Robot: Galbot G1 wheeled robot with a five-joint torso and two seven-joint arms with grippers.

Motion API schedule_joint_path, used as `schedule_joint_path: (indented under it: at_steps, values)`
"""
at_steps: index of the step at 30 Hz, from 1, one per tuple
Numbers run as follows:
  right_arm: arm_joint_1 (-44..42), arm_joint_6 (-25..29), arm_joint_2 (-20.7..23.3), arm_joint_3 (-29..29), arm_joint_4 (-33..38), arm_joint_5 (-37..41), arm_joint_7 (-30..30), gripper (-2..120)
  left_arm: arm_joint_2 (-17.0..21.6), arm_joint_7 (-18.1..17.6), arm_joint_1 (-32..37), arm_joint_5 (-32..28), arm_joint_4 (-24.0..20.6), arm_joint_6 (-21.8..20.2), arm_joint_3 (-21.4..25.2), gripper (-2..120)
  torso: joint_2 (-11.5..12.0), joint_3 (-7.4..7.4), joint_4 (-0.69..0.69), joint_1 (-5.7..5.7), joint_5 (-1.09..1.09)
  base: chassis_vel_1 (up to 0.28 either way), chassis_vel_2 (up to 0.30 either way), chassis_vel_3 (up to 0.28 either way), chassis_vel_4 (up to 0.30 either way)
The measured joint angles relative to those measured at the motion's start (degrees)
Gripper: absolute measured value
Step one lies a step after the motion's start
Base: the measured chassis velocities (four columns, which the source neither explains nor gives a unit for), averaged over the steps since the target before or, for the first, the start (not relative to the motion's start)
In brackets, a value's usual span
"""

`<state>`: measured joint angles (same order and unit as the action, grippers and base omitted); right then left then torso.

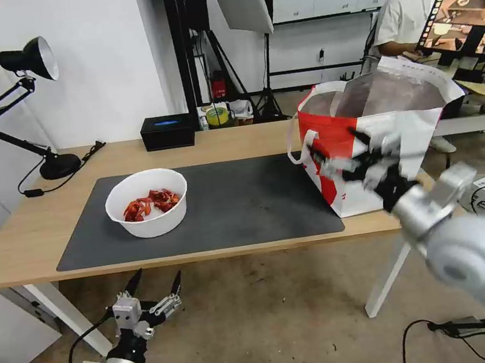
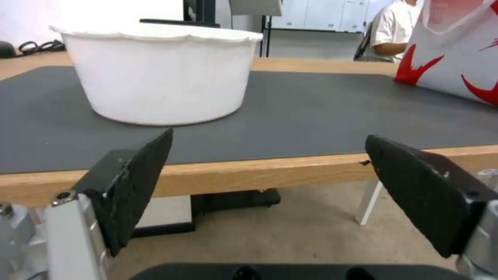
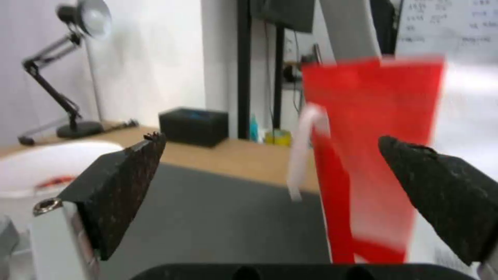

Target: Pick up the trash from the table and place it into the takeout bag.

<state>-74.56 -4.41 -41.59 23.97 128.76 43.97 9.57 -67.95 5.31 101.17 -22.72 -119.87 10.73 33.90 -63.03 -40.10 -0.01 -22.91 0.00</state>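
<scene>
Long light-wood table (image 1: pixel 232 144) on white legs against a white wall, topped by a large dark grey rectangular mat (image 1: pixel 245 204). On the mat's left half: white round bowl of red crayfish shells (image 1: pixel 147 203), upright, standing alone and well apart from everything else. At the table's right end, partly on the mat's right edge: large white-and-red takeout bag (image 1: pixel 367 142) with white loop handles and silver foil lining, mouth open upward. Along the back edge of the table: black box with a blue top (image 1: pixel 167 131), behind the bowl; farther left, black articulated desk lamp (image 1: pixel 30 84) with its round base on the wood and its cord trailing beside it. Right hand (image 1: pixel 348 154) raised in front of the bag's near side, level with the red panel, black fingers (image 3: pixel 119 190) spread apart and holding nothing; from the right wrist camera, red bag wall and one white handle (image 3: pixel 306 147) just ahead between the fingers, bowl off to one side. Left hand (image 1: pixel 155 286) low, about level with the table top and in front of the table's near edge, over the floor, fingers (image 2: pixel 135 182) wide apart and empty; from the left wrist camera, pointing at the table edge with the bowl beyond on the mat.
</scene>
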Motion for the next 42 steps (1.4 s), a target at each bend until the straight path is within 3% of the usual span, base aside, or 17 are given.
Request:
schedule_joint_path:
  at_steps: [7, 16, 28, 42]
  values:
    - [-12.3, 4.9, -5.2, 3.0, -0.9, -6.3, -0.3, 100, -0.2, 0.1, 0.0, 0.1, 0.5, 0.6, -0.1, 100, 0.0, 0.00, 0.00, 0.00, -0.01, 0.000, 0.000, 0.000, 0.000]
    - [-20.4, 12.0, -10.9, 1.8, -6.5, -12.5, -1.4, 100, -0.7, 0.2, -0.4, 1.0, 1.6, 1.2, -0.5, 100, 0.0, 0.00, 0.00, 0.00, -0.01, 0.000, 0.000, 0.000, 0.000]
    - [-20.2, 14.4, -14.6, -1.7, -11.2, -16.1, -1.2, 100, -0.5, -0.1, -0.5, 1.1, 1.8, 1.3, -0.4, 100, 0.0, 0.00, 0.01, -0.01, -0.01, 0.000, 0.000, 0.000, 0.000]
    - [-19.8, 14.5, -14.6, -1.9, -11.2, -16.0, -1.3, 100, 1.0, -0.7, -2.4, -1.0, 1.6, 0.3, -0.4, 100, 0.0, -0.01, 0.02, -0.01, -0.02, 0.000, 0.000, 0.000, 0.000]
